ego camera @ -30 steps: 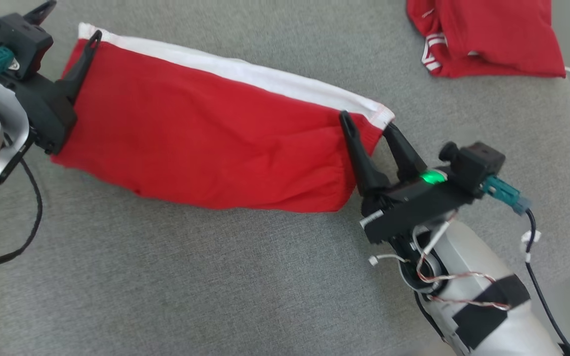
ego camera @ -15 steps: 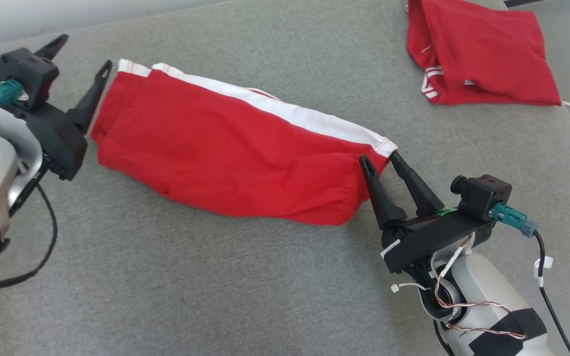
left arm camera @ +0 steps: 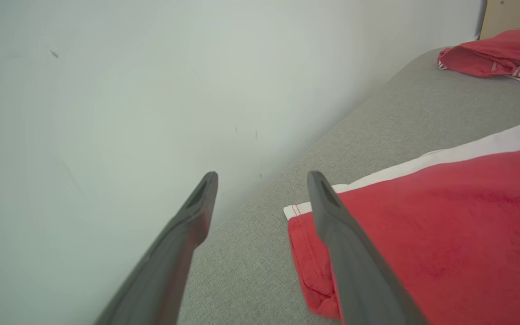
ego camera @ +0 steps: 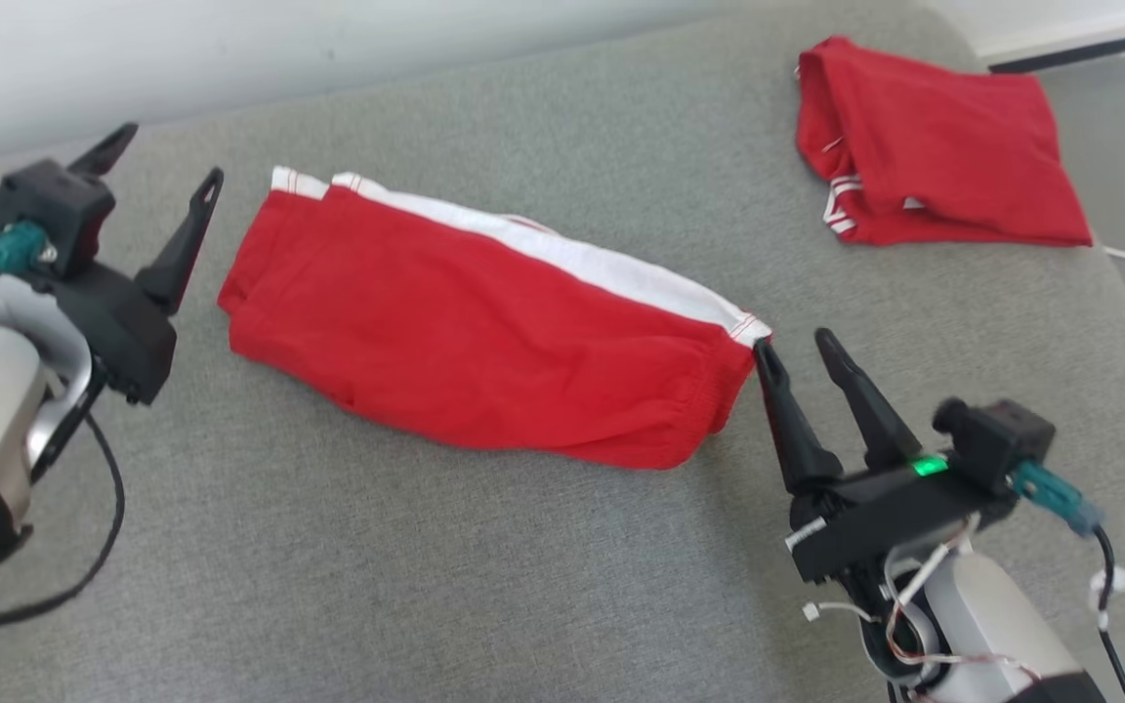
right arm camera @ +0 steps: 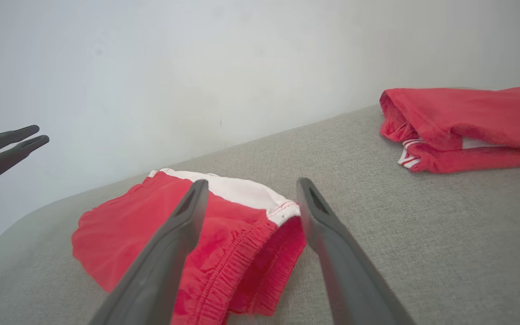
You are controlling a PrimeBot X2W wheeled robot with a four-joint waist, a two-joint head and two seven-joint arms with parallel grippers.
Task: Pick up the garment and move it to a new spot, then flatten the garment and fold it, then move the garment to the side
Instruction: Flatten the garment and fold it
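While both tools hold nothing, the red shorts (ego camera: pixel 484 342) lie stretched flat across the middle of the gray cushion (ego camera: pixel 445 586), with a white stripe along their far edge and the gathered waistband at the right end. The left gripper (ego camera: pixel 172 152) hangs just off the shorts' left end, its two fingers spread apart, the nearer one close beside the hem but clear of the cloth. The right gripper (ego camera: pixel 794 340) sits at the waistband end, fingers likewise apart; whether one fingertip touches the white corner or stops just short, I cannot tell. A second red garment (ego camera: pixel 934 156) lies folded near the cushion's far right corner, well apart from the shorts.
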